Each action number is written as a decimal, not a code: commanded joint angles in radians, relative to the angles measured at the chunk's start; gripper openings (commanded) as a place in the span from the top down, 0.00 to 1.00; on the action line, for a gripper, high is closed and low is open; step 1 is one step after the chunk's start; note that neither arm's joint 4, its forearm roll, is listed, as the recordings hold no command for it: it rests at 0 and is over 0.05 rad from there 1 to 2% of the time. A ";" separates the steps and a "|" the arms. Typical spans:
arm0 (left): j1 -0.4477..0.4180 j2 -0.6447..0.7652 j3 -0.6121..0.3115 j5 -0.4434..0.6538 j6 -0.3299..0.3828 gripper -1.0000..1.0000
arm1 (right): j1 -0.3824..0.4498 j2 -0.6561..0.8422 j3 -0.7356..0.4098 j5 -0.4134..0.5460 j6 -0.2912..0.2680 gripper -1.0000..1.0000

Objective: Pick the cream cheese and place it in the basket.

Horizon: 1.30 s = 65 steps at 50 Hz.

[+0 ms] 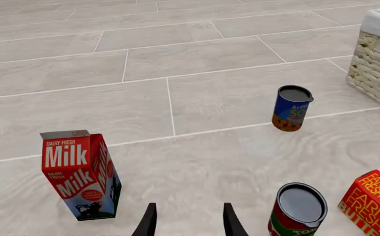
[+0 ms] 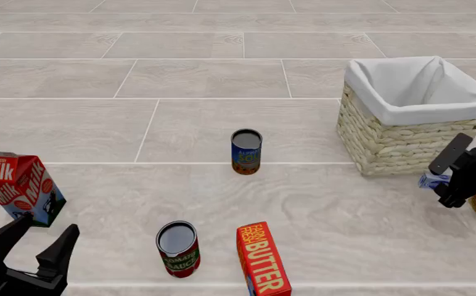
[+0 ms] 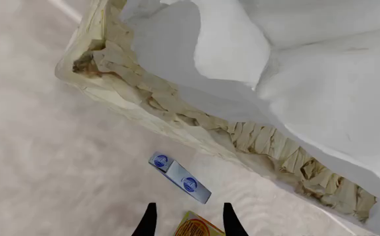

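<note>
1. Wicker basket (image 2: 402,145) stands far right, liner open upward, so we can load it from above.
2. Our right gripper (image 3: 186,221) hangs spread and empty above the floor beside the basket's near wall, placed for a descent.
3. Our left gripper (image 2: 36,243) waits unclenched at near left, beside the milk carton (image 2: 20,188).
4. Cream cheese (image 3: 178,178) lies on the floor just beside the basket, below the right fingers, ungrasped.
</note>
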 commanded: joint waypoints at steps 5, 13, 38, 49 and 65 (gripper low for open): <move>0.000 -0.016 0.000 0.022 0.004 0.00 | -0.019 0.051 -0.012 -0.043 -0.019 0.00; 0.001 -0.028 0.000 0.038 0.006 0.00 | -0.008 0.058 -0.014 -0.062 -0.026 0.00; 0.001 0.014 0.000 0.011 0.016 0.00 | 0.003 0.132 -0.070 -0.067 -0.032 0.00; 0.003 0.044 0.000 -0.014 0.021 0.00 | 0.026 0.187 -0.081 -0.098 -0.023 0.00; 0.004 0.082 0.000 -0.039 0.029 0.00 | 0.029 0.247 -0.085 -0.115 -0.015 0.00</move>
